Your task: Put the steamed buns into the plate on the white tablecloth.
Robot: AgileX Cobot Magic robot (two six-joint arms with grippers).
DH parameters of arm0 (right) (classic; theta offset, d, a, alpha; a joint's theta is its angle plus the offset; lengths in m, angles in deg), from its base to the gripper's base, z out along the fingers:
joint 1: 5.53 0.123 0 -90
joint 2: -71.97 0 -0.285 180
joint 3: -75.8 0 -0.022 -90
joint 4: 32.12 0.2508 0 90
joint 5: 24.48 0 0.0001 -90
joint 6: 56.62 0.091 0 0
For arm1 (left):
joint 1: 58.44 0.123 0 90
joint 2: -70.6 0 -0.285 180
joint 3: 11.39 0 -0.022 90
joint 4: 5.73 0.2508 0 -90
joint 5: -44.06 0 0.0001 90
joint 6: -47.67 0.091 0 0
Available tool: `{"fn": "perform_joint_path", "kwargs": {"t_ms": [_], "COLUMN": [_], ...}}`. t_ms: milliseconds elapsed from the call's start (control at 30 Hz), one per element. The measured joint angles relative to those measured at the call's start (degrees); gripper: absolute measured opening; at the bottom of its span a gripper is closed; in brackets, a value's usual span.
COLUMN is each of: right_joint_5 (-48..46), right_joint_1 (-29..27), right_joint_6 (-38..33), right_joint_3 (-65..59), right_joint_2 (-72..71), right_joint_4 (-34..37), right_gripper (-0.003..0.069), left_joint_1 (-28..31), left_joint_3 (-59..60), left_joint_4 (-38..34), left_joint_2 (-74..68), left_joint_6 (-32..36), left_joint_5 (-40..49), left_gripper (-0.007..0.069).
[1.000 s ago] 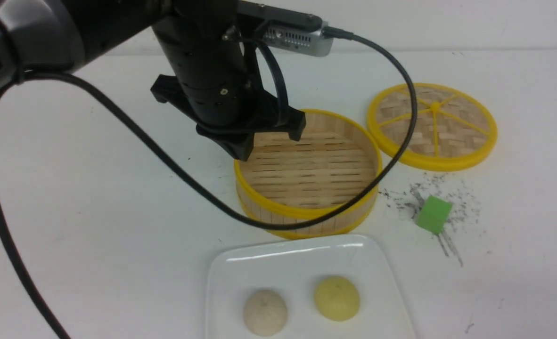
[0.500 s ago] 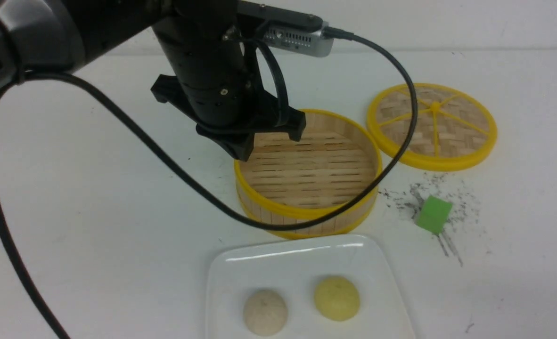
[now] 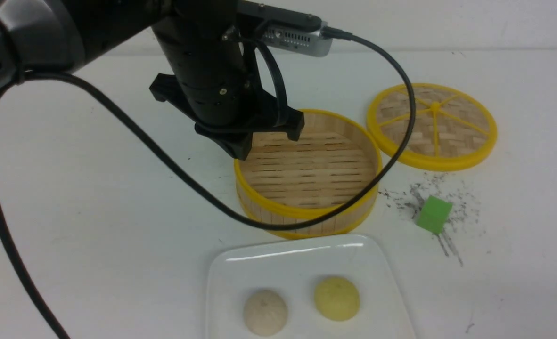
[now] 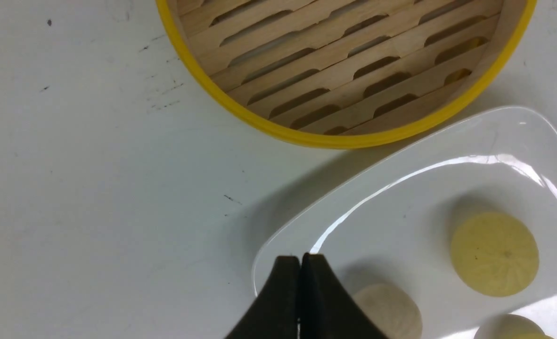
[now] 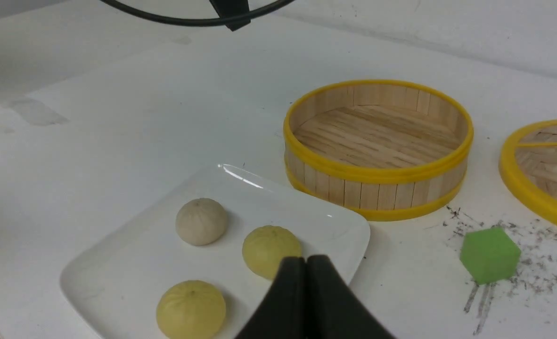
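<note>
Right wrist view: three buns (image 5: pixel 201 221) on plate (image 5: pixel 118 263) | my left claw (image 4: pixel 300 259), right claw (image 5: pixel 306 261) closed, empty | task seems done | next: retreat

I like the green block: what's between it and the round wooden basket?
Only dark speckles on the white tablecloth, between green cube and bamboo steamer. The front view shows it.

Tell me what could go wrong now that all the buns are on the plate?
1. The black cable hangs well above the table; if lowered, it might snag the steamer and shove it into the plate close beside.
2. The shut right gripper points at a yellow bun; moving forward low could knock it.
</note>
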Motion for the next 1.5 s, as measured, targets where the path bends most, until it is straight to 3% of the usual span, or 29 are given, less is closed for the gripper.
{"fn": "perform_joint_path", "kwargs": {"t_ms": [167, 267, 467, 833, 1167, 1333, 1500], "right_joint_5": [0.0, 1.14, 8.64, 9.2, 9.42, 9.48, 9.48], "right_joint_1": [-0.49, -3.56, -18.57, -35.92, -39.7, -39.7, -39.7], "right_joint_6": [0.0, 0.0, 0.0, 0.0, 0.0, 0.0, 0.0], "right_joint_3": [-0.02, -1.06, -12.5, -21.14, -21.21, -21.21, -21.21], "right_joint_2": [-0.38, -1.39, -4.0, -4.0, -4.0, -4.0, -4.0], "right_joint_4": [-0.12, -0.15, -0.26, -1.59, -3.03, -3.03, -3.03], "right_gripper": [0.0009, 0.0013, 0.002, 0.0029, 0.0042, 0.0048, 0.0055], "left_joint_1": [0.0, 0.0, 0.0, 0.0, 0.0, 0.0, 0.0], "left_joint_3": [0.0, 0.0, 0.0, 0.0, 0.96, 7.88, 24.83], "left_joint_4": [0.0, 0.06, 0.04, 1.84, 5.34, 5.77, 4.89], "left_joint_2": [0.0, 0.0, 0.39, 8.51, 21.08, 28.85, 39.3], "left_joint_6": [-1.52, -2.31, -3.65, -0.07, 0.28, 0.28, -2.27], "left_joint_5": [0.0, 0.0, 0.0, 0.0, 0.0, 0.0, -1.94], "left_gripper": [0.0022, 0.0024, 0.0031, 0.0034, 0.0034, 0.0035, 0.0035]}}
